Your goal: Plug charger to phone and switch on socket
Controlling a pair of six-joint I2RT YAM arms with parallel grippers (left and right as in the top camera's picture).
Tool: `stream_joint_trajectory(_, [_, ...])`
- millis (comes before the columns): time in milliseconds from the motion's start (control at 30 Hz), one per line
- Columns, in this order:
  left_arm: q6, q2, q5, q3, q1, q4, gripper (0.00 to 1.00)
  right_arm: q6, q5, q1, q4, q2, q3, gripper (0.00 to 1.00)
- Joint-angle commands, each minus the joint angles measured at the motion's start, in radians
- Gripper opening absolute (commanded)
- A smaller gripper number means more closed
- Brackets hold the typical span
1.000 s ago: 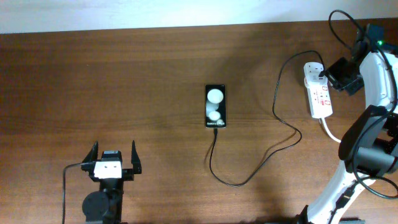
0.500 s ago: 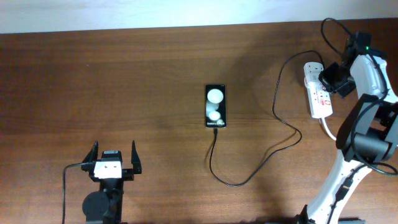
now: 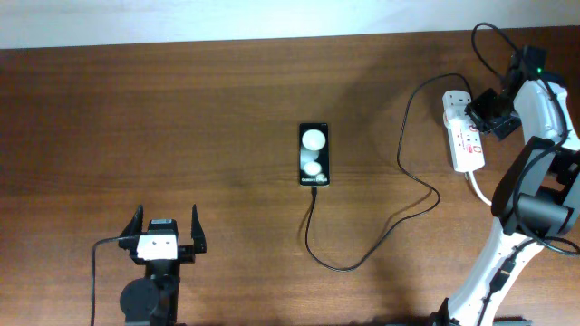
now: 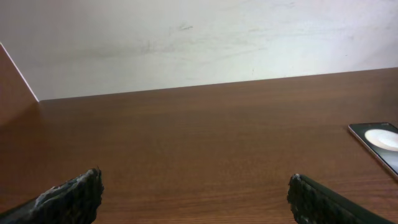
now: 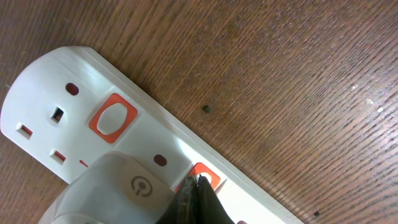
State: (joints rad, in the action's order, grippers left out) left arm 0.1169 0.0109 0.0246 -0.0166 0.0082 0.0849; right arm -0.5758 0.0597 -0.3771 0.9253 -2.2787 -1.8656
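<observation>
1. Overhead view:
   - The phone point(image 3: 314, 154) lies face up near the middle of the table point(image 3: 181, 109), its two white spots showing.
   - The charger point(image 3: 399, 222) meets the phone's near short edge with its tip. It loops toward the robot, then runs right and up to the white plug adapter point(image 3: 456, 98) seated in the far end of the socket point(image 3: 467, 145).
   - The socket lies lengthwise at the right side of the table. Its thick white cord point(image 3: 480, 190) leaves its near end.
   - The right gripper point(image 3: 478, 112) is over the socket's far half, just beside the adapter.
   - The left gripper point(image 3: 166, 228) is held well above the table at the near left, well apart from the phone. Its claw is released, fingers spread with nothing between them.

2. Left wrist view:
   - The left gripper point(image 4: 194, 182) has its two dark fingertips point(image 4: 71, 198) at the bottom corners, wide apart over bare wood.
   - A corner of the phone point(image 4: 380, 142) shows at the right edge.
   - A pale wall point(image 4: 186, 37) rises behind the table.

3. Right wrist view:
   - The socket point(image 5: 37, 99) runs diagonally across the wood. One orange switch point(image 5: 113, 118) lies free near its rounded end.
   - The adapter point(image 5: 121, 190) is plugged in beside it.
   - The right gripper point(image 5: 196, 188) is clenched, its fingers drawn into one dark point that holds nothing. That point touches a second orange switch point(image 5: 209, 175).
</observation>
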Motion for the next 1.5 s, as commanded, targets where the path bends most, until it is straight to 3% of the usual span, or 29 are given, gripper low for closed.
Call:
stream_joint_trajectory(0, [0.020,-0.005,-0.014,0.008,0.007,-0.002,0.99,0.000,0.047,0.005,-0.010,-0.023,-0.018,0.04])
stream_joint_trajectory(667, [0.020,-0.005,-0.014,0.008,0.007,-0.002,0.99,-0.005,0.172,0.073,0.027,-0.053,0.013,0.04])
stream_joint_trajectory(833, [0.020,-0.005,-0.014,0.008,0.007,-0.002,0.99,-0.004,0.159,0.082,0.024,-0.053,0.014,0.04])
stream_joint_trajectory(900, [0.020,-0.005,-0.014,0.008,0.007,-0.002,0.99,-0.004,0.014,0.076,0.069,-0.045,0.014,0.04])
stream_joint_trajectory(1000, [0.020,-0.005,-0.014,0.008,0.007,-0.002,0.99,-0.003,-0.138,0.043,0.143,0.000,0.014,0.04])
stream_joint_trajectory(1267, [0.020,-0.005,-0.014,0.008,0.007,-0.002,0.99,0.048,-0.143,0.019,0.239,0.270,0.014,0.04])
stream_joint_trajectory(1467, [0.020,-0.005,-0.014,0.008,0.007,-0.002,0.99,0.050,-0.091,0.100,0.250,0.525,0.014,0.04])
